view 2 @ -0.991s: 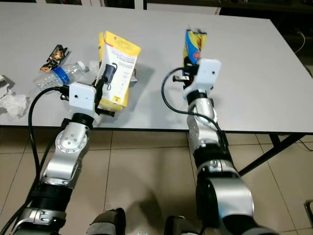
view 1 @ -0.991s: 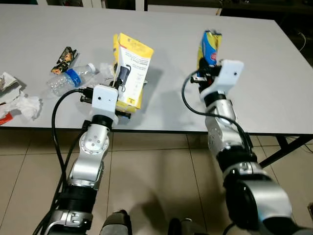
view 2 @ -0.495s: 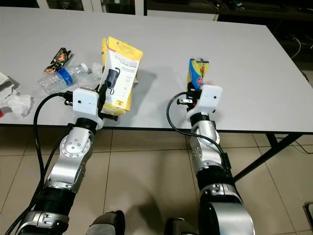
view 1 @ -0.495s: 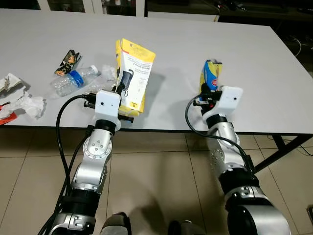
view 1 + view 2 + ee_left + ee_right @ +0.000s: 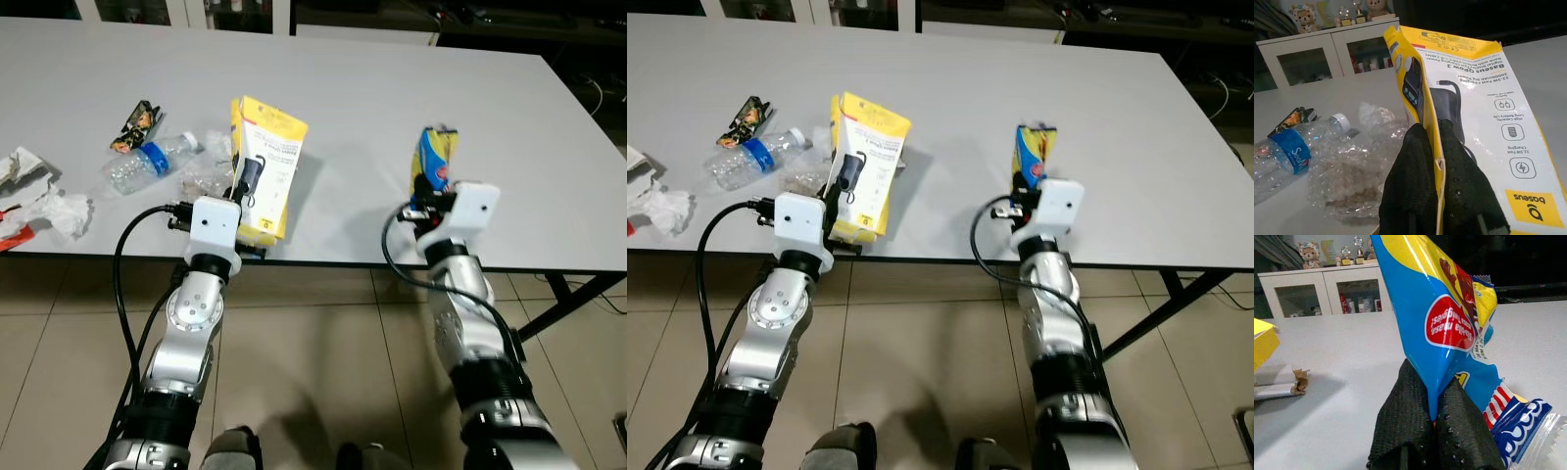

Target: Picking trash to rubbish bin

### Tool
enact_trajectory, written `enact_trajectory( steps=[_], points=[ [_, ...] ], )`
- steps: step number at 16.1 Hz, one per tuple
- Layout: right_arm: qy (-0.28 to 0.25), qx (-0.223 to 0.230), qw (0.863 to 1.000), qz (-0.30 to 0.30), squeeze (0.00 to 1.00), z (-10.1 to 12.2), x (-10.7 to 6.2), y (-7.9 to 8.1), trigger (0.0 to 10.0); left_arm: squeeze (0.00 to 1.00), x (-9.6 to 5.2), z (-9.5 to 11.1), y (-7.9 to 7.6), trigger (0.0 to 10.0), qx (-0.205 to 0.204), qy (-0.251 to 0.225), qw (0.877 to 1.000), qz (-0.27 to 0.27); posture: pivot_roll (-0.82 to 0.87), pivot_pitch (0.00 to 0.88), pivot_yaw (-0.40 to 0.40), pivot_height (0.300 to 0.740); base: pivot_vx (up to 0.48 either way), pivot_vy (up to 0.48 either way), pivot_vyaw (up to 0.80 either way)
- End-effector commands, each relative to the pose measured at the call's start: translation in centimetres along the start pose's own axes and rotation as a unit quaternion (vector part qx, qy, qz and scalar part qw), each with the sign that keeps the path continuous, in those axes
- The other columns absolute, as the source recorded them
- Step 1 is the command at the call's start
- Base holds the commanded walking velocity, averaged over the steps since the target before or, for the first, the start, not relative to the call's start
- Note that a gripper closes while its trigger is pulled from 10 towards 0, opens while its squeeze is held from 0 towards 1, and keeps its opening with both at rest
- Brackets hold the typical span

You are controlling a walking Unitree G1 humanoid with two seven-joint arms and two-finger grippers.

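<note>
holding two pieces of trash at once, i read this as the carry step, with both picks made and the drop-off not yet begun. my left gripper is pinched tight on the lower edge of the flat yellow cardboard power-bank package, which stands upright at the near edge of the grey table. my right gripper is clamped on the bottom of the blue and yellow foil snack bag, upright too and near the table's front edge. well to the left lie the crushed clear plastic bottle with a blue label, a wad of clear crinkled wrap just beside the package, a small dark candy wrapper and some crumpled white tissue. i see no rubbish bin, so my next move should be backing off, turning to find it, and keeping both grips firm on the way.
</note>
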State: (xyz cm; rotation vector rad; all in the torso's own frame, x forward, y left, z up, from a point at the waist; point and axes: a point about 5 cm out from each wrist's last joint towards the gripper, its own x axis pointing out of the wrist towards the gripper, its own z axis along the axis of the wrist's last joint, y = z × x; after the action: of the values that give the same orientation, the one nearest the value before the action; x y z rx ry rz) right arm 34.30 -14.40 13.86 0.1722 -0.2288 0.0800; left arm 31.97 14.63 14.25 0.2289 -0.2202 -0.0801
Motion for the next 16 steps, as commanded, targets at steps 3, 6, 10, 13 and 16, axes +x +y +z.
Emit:
enact_trajectory(
  steps=[3, 6, 10, 13, 16],
  points=[
    [0.015, -0.005, 1.0, -0.017, 0.0, -0.4, -1.2, -0.5, 10.0, 0.0, -0.3, -0.1, -0.5, 10.0, -0.001, 0.002, 1.0, -0.006, 0.03, 0.092, -0.056, 0.74, 0.0, 0.0, 0.0],
    [0.007, -0.005, 1.0, -0.018, 0.0, 0.0, -1.3, -0.3, 10.0, 0.0, 0.1, 0.2, -0.4, 10.0, -0.001, -0.003, 1.0, -0.006, 0.03, 0.088, -0.052, 0.74, 0.0, 0.0, 0.0],
    [-0.011, -0.013, 1.0, -0.024, 0.0, 1.1, -1.1, -0.6, 10.0, 0.0, 0.3, 0.8, -0.4, 10.0, 0.002, -0.013, 1.0, -0.009, 0.02, 0.091, -0.046, 0.74, 0.0, 0.0, 0.0],
    [-0.004, -0.011, 1.0, -0.025, 0.0, 0.8, -1.4, -0.4, 10.0, 0.0, 0.1, 0.7, -0.5, 10.0, 0.006, -0.012, 1.0, -0.013, 0.02, 0.103, -0.042, 0.74, 0.0, 0.0, 0.0],
    [0.004, -0.006, 1.0, -0.023, 0.0, 0.5, -1.6, 0.0, 10.0, 0.0, 0.1, 0.7, -0.4, 10.0, 0.007, -0.011, 1.0, -0.014, 0.02, 0.109, -0.042, 0.74, 0.0, 0.0, 0.0]
  ],
)
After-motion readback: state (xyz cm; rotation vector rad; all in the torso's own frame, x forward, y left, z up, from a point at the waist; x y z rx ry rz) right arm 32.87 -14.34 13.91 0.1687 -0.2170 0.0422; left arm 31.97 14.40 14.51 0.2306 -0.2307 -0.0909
